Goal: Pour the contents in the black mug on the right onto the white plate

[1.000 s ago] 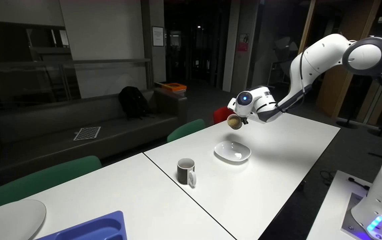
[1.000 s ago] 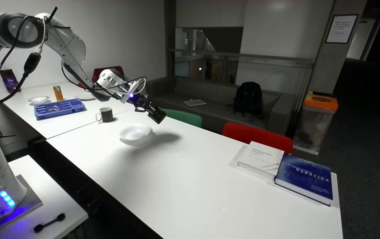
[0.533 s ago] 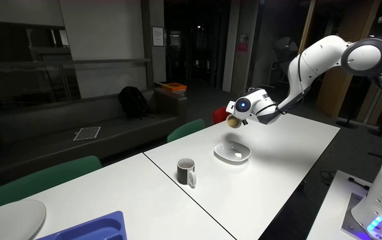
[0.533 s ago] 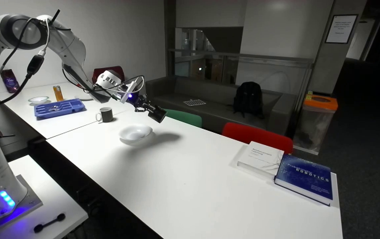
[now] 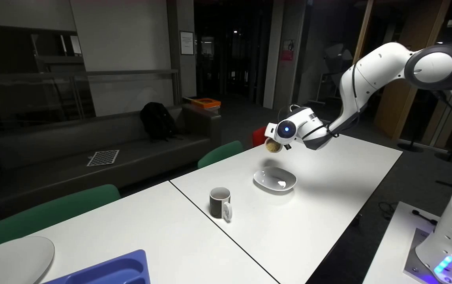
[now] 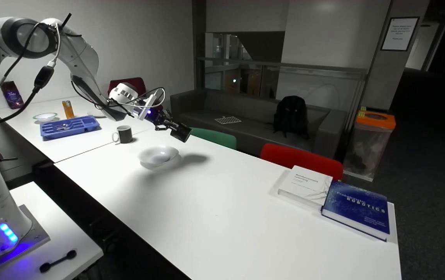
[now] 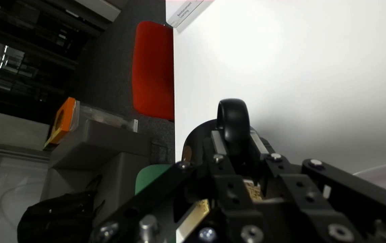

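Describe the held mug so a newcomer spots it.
Follow the white arm over the white table to its gripper. It holds the black mug tilted, tan contents inside. Its handle is black; the grey mug standing upright has a white handle.

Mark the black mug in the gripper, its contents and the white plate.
Black mug (image 6: 181, 133), in an exterior view: dark outer surface.
Contents (image 5: 273, 146), in an exterior view: exposed tan surface.
White plate (image 5: 272, 178), in an exterior view: bare inner surface.
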